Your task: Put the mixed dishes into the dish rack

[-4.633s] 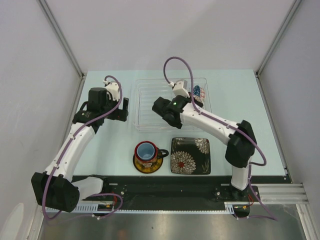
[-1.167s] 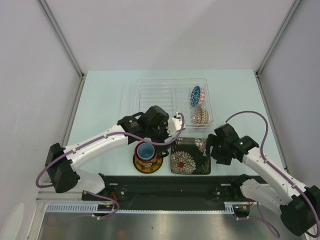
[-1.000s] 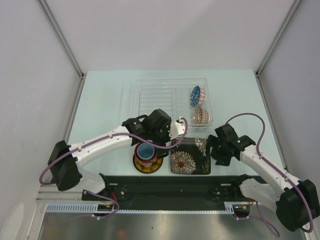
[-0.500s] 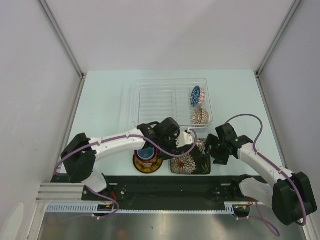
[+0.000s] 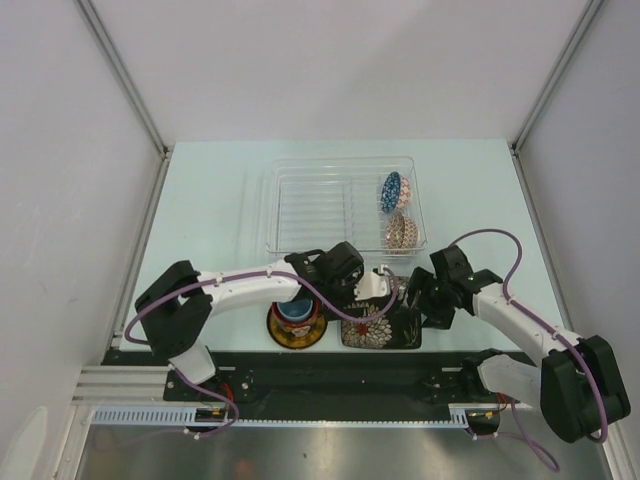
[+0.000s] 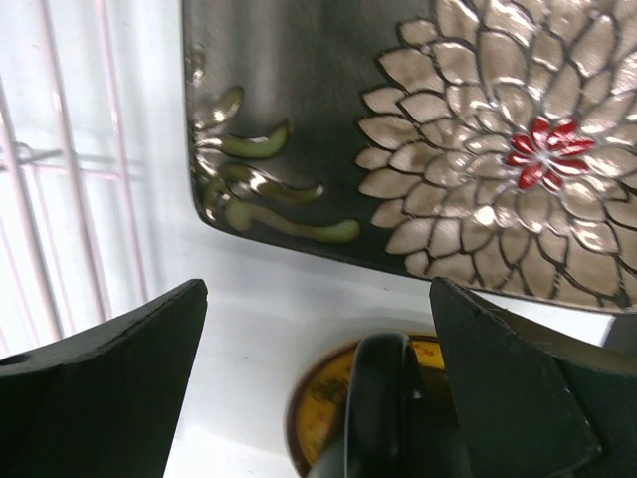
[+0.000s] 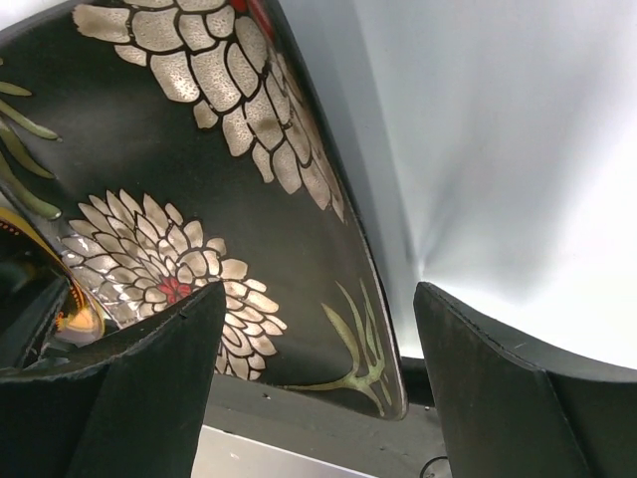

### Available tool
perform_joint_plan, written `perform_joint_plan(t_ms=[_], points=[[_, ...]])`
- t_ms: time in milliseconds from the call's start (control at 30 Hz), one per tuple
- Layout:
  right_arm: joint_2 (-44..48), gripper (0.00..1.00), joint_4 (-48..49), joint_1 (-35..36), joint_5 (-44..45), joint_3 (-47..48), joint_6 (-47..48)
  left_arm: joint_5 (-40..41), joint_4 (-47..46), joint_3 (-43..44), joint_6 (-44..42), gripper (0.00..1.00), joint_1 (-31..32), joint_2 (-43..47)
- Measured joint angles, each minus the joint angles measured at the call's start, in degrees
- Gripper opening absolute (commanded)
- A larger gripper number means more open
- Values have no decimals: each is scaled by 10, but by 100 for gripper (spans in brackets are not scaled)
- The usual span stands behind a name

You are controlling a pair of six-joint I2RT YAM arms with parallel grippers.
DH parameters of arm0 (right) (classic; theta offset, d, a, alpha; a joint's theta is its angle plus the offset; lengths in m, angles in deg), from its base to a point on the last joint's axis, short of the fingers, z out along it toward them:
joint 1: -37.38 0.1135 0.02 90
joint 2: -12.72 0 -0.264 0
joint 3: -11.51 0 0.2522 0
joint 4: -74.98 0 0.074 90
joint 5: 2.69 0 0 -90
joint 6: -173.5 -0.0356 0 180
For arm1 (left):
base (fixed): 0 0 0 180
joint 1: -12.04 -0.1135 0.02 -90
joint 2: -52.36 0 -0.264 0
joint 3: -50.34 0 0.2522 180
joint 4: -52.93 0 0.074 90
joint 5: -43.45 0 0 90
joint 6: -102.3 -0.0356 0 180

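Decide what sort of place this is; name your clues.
Likely a robot test cell, not a kitchen: white walls box in a pale table, two arms bolted at its edge, a dish rack on it.

From above, my left arm (image 5: 250,280) sits over the far-left corner of the square plate (image 5: 385,325) and blocks the far rim of the mug (image 5: 298,318). On my left wrist cam the plate runs off the top and right edges, the mug is just a dark blurry handle, and the saucer (image 6: 317,418) gets cut off at the bottom. The blue bowl (image 5: 391,190) and pinkish dish (image 5: 401,232) in the rack (image 5: 300,200) are too small to make out.
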Motion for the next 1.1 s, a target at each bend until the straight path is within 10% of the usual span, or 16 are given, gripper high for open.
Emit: perform_joint_plan(t_ms=[1100], points=[[-23,75,24,-35,-28,-12,9,44,3,-14,-60,100,5,-12]])
